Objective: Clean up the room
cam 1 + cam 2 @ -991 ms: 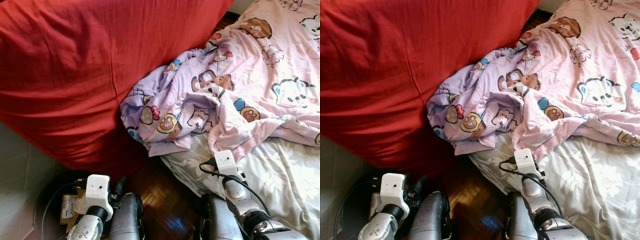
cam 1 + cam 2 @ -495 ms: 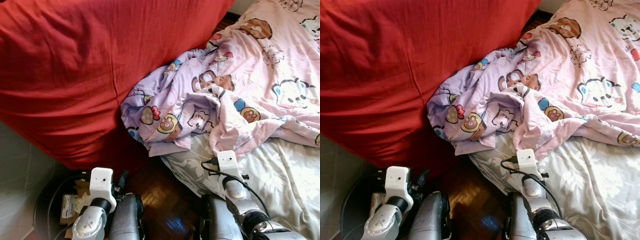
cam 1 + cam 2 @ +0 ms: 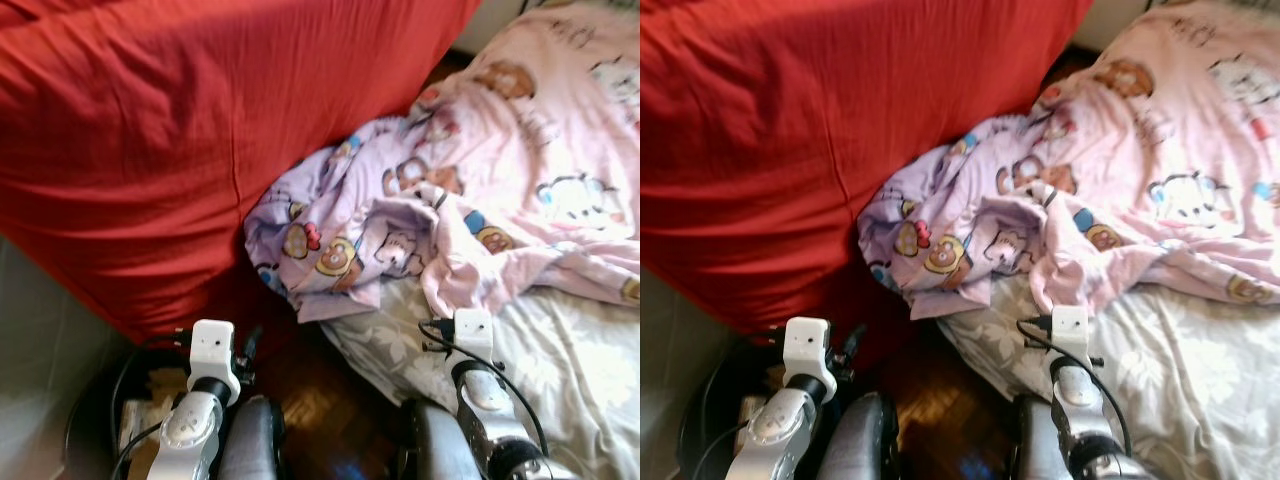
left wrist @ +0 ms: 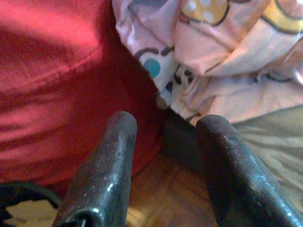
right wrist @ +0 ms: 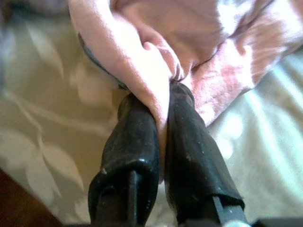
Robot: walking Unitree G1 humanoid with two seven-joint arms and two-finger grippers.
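Note:
A pink and lilac cartoon-print blanket lies crumpled across the bed, its bunched end hanging over the bed's corner. My right gripper is shut on a fold of this blanket at its lower edge, the cloth pinched between both black fingers. My right wrist sits low over the flowered sheet. My left gripper is open with nothing between its fingers, held near the wooden floor beside the red cloth and the blanket's hanging end. Its wrist sits low at the left.
A big red cushion or cover stands to the left against the bed. A grey flowered sheet covers the mattress. Dark parquet floor shows between them. A dark bin with paper scraps sits by my left arm.
The view has shifted and blurred slightly. My left wrist has come forward toward the red cloth. My right wrist has risen a little with the blanket fold.

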